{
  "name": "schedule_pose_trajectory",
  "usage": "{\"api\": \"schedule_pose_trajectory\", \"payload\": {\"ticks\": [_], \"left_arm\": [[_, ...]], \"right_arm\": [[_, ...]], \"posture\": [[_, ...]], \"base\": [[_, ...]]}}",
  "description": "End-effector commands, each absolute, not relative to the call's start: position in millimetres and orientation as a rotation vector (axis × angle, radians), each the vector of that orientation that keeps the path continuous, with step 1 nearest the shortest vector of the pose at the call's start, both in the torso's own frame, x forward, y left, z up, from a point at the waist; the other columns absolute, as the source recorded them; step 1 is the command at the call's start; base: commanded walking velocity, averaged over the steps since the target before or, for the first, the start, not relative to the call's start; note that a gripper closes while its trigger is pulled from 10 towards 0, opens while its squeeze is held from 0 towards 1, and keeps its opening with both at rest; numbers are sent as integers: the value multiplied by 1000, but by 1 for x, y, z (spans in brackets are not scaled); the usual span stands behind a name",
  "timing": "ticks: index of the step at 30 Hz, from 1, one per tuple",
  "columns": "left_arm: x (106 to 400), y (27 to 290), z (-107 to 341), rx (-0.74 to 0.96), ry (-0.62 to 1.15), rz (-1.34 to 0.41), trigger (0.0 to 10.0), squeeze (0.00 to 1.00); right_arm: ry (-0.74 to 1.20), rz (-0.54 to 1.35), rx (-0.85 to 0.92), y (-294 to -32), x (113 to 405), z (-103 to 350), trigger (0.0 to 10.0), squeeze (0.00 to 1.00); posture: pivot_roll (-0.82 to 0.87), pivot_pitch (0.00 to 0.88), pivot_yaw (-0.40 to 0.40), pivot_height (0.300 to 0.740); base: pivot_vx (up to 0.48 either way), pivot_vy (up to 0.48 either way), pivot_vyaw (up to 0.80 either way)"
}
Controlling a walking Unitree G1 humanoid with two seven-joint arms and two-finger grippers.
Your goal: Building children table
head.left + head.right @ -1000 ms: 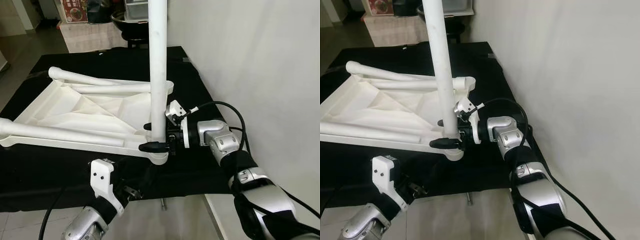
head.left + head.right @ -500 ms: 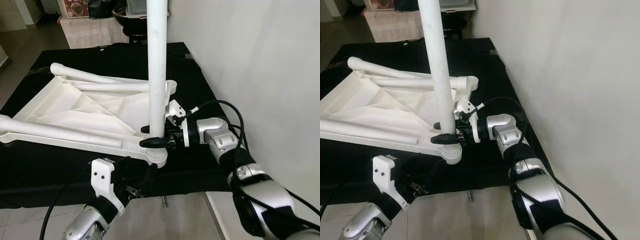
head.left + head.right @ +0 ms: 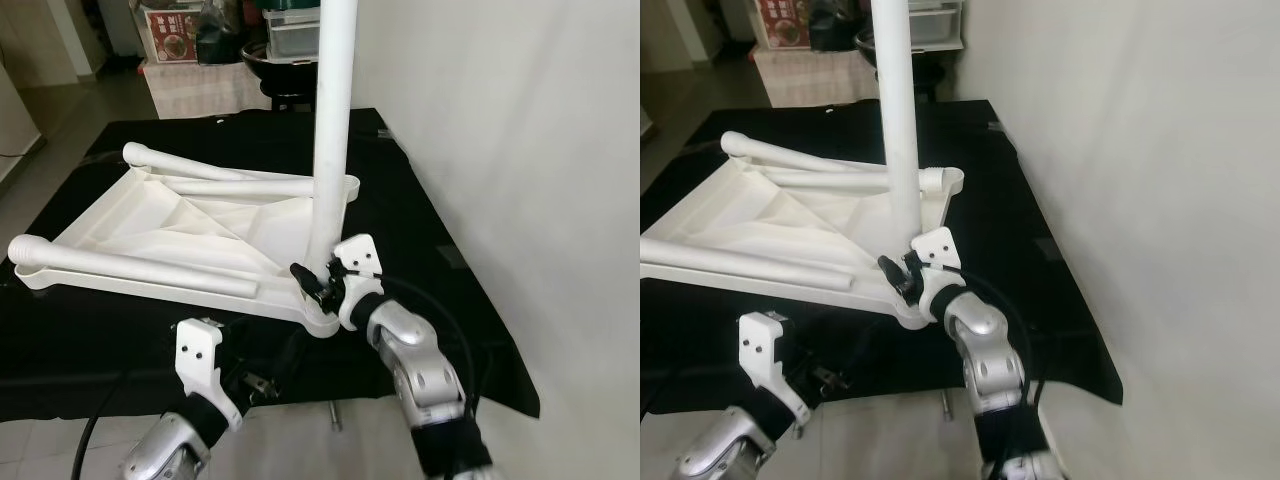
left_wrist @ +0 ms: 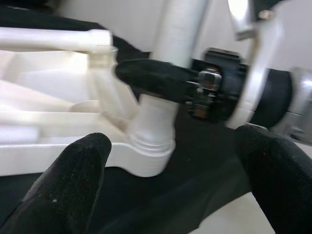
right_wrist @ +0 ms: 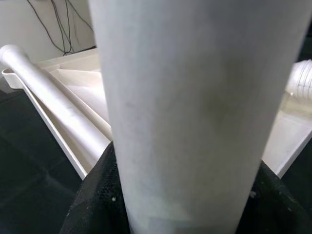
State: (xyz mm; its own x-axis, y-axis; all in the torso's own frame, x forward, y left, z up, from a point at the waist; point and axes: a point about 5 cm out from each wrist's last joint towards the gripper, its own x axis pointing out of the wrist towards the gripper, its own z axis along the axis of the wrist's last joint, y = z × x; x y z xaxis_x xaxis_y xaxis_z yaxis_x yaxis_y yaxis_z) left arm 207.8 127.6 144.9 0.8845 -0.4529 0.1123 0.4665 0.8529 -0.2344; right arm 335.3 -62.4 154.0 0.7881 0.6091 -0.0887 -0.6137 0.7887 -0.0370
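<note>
Leg of the white plastic children's table stands upright in the near right corner socket of the overturned tabletop, which lies underside up on a black cloth spread over a table. Three more legs lie loose along the tabletop, one along its near edge and two toward the far side.

Right gripper is clenched round the standing leg just above the socket, one black finger showing across the leg's base in the left wrist view; in the right wrist view the leg sits snug between both fingers. Left gripper hangs released, its fingers spread apart, low and just in front of the socket corner, touching nothing.

The step in hand looks to be seating this leg. To do it well, the leg should be kept square to the tabletop while it is pressed or turned home, since a tilt could bind it at the collar. The tabletop is light and may slide on the cloth, so the free left gripper would do best bracing the rim beside the socket.
</note>
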Motion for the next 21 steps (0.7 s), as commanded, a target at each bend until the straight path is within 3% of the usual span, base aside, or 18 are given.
{"api": "schedule_pose_trajectory", "payload": {"ticks": [1, 2, 3, 5, 6, 10, 15, 18, 19, 20, 21], "left_arm": [[208, 128, 140, -262, -28, -478, 10000, 0], [208, 128, 140, -262, -28, -478, 10000, 0], [207, 129, 141, -264, -32, -468, 10000, 0], [207, 129, 141, -266, -37, -458, 10000, 0], [207, 129, 142, -267, -38, -459, 10000, 0], [207, 128, 142, -270, -37, -465, 10000, 0], [206, 126, 142, -276, -34, -477, 10000, 0], [205, 126, 143, -277, -34, -477, 10000, 0], [205, 125, 143, -279, -34, -477, 10000, 0], [205, 125, 143, -279, -34, -477, 10000, 0], [204, 125, 143, -279, -34, -476, 10000, 0]], "right_arm": [[208, 654, -35, -67, 333, 129, 1098, 0], [208, 654, -35, -67, 333, 129, 1098, 0], [208, 681, -39, -65, 332, 130, 10000, 0], [212, 708, -8, -63, 326, 136, 10000, 0], [213, 737, 7, -62, 326, 139, 10000, 1000], [208, 792, 20, -58, 324, 148, 10000, 1000], [85, 1064, -2, -52, 331, 175, 10000, 1000], [72, 1125, -49, -51, 334, 176, 10000, 1000], [81, 1199, -55, -50, 338, 178, 10000, 286], [81, 1199, -55, -50, 338, 178, 10000, 286], [79, 1271, -68, -48, 341, 181, 10000, 0]], "posture": [[9, 96, -24, 740], [9, 96, -24, 740], [13, 100, -26, 740], [14, 102, -27, 740], [12, 104, -27, 740], [8, 106, -25, 740], [12, 115, -26, 740], [19, 117, -30, 740], [28, 121, -34, 740], [28, 121, -34, 740], [34, 122, -35, 740]], "base": [[0, 0, 0], [0, 0, 0], [0, 0, 0], [0, 0, 0], [0, 0, 0], [0, 0, 0], [0, 0, 0], [0, 0, 0], [0, 0, 0], [0, 0, 0], [0, 0, 0]]}}
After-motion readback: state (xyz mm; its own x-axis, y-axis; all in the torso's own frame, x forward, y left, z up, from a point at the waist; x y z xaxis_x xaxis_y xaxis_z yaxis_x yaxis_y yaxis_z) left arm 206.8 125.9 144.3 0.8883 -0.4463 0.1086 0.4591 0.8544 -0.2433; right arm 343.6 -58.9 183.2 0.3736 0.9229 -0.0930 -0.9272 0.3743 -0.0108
